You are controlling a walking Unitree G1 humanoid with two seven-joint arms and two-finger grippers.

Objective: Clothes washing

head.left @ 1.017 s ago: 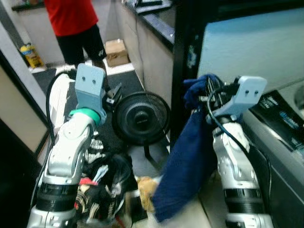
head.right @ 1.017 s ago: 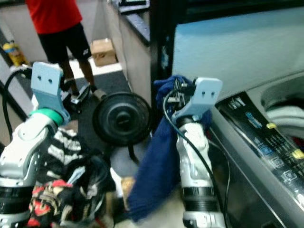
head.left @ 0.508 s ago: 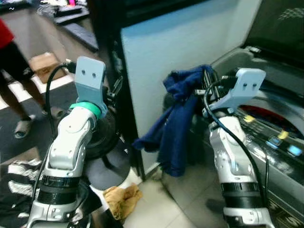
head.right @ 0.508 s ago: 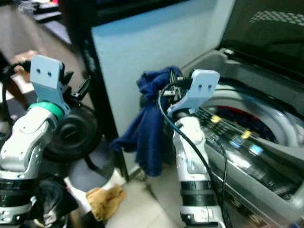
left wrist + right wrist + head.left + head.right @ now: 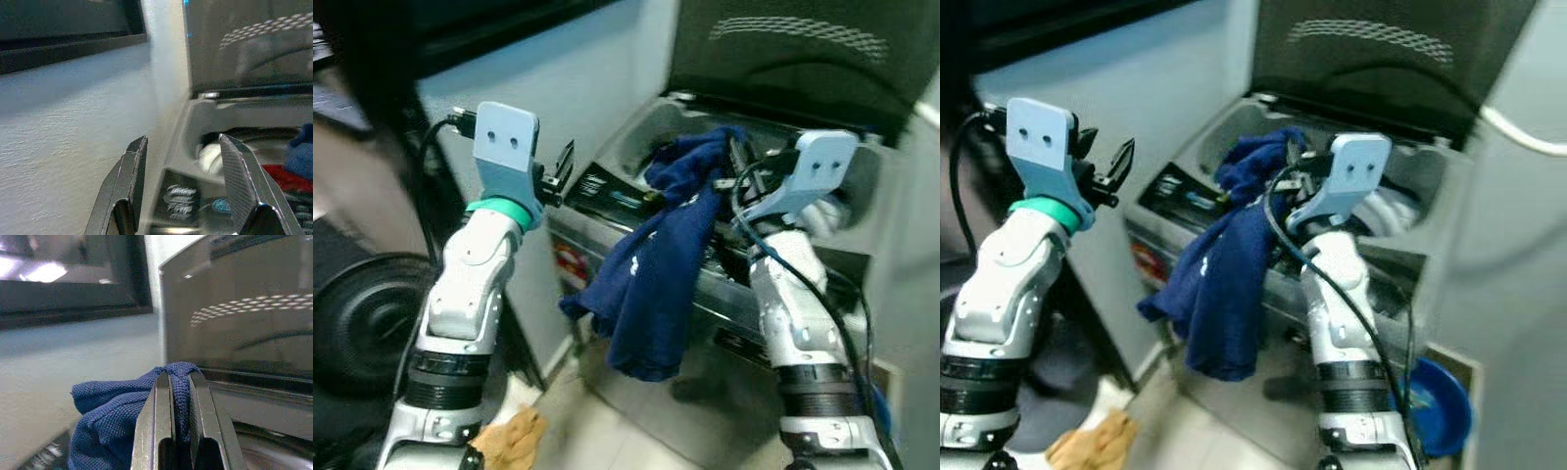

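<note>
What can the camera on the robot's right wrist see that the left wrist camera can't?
The right wrist view looks along two black fingers pinched on a fold of the blue cloth, so the right gripper is holding it.

The left wrist view looks along the left gripper, open with nothing between its fingers. Past them are the washer's control panel, something red in the tub, and a bit of the blue cloth at the edge.

Both show the washing machine with its dark lid raised, and the pale wall beside it.
</note>
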